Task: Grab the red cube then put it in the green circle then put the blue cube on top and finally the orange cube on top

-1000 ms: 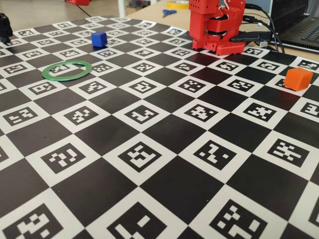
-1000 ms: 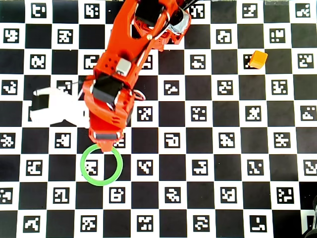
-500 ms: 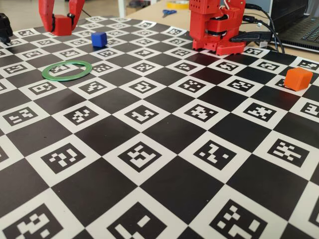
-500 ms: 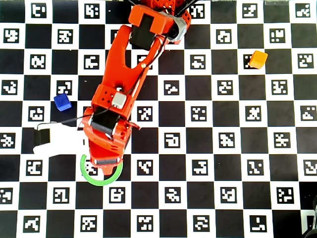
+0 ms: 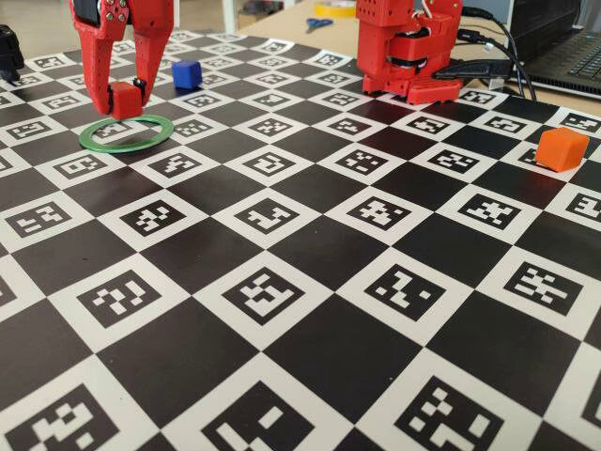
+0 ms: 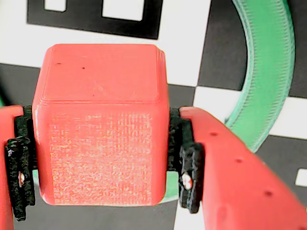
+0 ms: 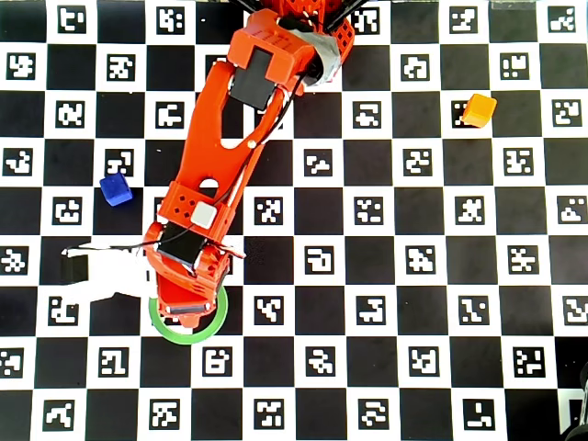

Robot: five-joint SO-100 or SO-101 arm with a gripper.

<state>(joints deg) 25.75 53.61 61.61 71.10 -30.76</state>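
Note:
My red gripper (image 5: 122,101) is shut on the red cube (image 5: 124,101) and holds it just over the far part of the green circle (image 5: 141,146), close to the board. In the wrist view the red cube (image 6: 98,124) sits squeezed between the black pads (image 6: 184,163), with an arc of the green circle (image 6: 268,72) to its right. From overhead the gripper (image 7: 186,312) covers the cube and most of the green circle (image 7: 188,338). The blue cube (image 5: 187,74) (image 7: 115,188) rests behind the circle. The orange cube (image 5: 562,148) (image 7: 479,109) sits far off on the right.
The board is a black-and-white checker mat (image 5: 310,244) printed with markers. The arm's red base (image 5: 408,47) stands at the back, with cables and a laptop (image 5: 573,52) to its right. A black object (image 5: 9,52) sits at the far left edge.
The gripper, holding the red cube, has come down and forward from the back left corner to just over the green circle. The blue and orange cubes have not moved.

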